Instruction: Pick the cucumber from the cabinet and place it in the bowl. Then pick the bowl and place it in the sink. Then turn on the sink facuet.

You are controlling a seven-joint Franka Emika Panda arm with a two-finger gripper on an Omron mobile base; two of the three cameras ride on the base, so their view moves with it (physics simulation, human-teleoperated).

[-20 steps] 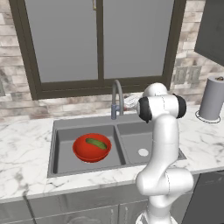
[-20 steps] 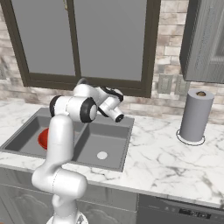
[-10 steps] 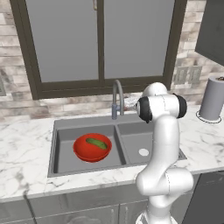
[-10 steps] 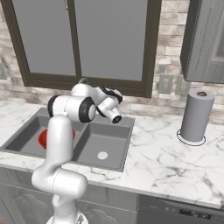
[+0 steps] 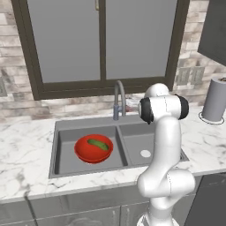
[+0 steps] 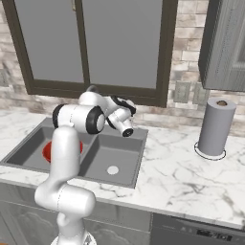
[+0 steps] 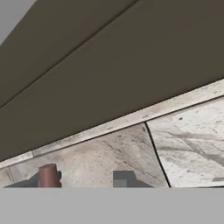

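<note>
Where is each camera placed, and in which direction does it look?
Left base view: behind the arm on its left, facing the sink, the bowl holding the cucumber, the faucet; the arm rises at lower right.
Right base view: behind on the right, same sink, paper towel roll; the arm rises at lower left.
Hand view: along the hand, at the dark window frame and stone wall.
Both base views share sink, bowl, window.

A kitchen, probably domestic: double sink (image 5: 62, 152), marble counter (image 6: 191, 174), window (image 5: 101, 44), paper-towel roll (image 6: 215, 127).
</note>
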